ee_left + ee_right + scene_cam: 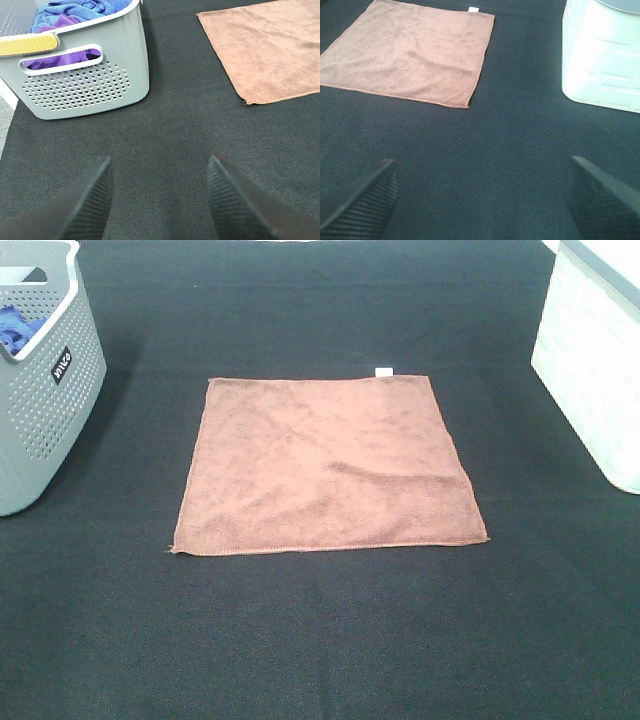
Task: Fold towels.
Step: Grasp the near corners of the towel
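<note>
Across the whole scene spreads a black woven table cover [320, 640]. At the far right stands a white plastic basket [600, 370], at the far left a grey perforated plastic basket [40, 410] holding blue cloth [15, 328]. Between them the square terracotta microfibre towel [325, 465] lies flat and unfolded, its small white tag [383, 371] on the far edge. The left gripper [159, 165] and right gripper [482, 162] hang over bare cover, fingers apart, holding nothing.

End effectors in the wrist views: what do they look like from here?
The left end effector shows two black, tapering fingers with fine ribbed pads. The right end effector looks the same: black, wedge-shaped, ribbed. No cables, labels or markings show, and neither arm appears in the high view.
</note>
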Action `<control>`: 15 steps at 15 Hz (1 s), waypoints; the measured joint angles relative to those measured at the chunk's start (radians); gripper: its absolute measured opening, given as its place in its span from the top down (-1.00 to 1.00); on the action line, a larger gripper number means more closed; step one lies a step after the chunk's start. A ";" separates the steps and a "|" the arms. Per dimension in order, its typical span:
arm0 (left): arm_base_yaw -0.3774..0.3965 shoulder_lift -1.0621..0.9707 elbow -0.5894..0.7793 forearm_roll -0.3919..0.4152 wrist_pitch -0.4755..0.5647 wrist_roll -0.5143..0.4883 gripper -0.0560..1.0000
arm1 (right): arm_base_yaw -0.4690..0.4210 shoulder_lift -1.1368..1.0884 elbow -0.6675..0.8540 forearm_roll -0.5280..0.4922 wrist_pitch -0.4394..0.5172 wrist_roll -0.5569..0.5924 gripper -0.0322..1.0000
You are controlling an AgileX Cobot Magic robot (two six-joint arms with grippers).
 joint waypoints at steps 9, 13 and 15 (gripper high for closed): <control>0.000 0.000 0.000 0.000 0.000 0.000 -0.14 | 0.000 0.000 0.000 0.000 0.000 0.000 -0.70; 0.000 0.000 0.000 0.000 0.000 0.000 -0.14 | 0.000 0.000 0.000 0.000 0.000 0.000 -0.70; 0.000 0.000 0.000 0.000 0.000 0.000 -0.14 | 0.000 0.000 0.000 0.000 0.000 0.000 -0.70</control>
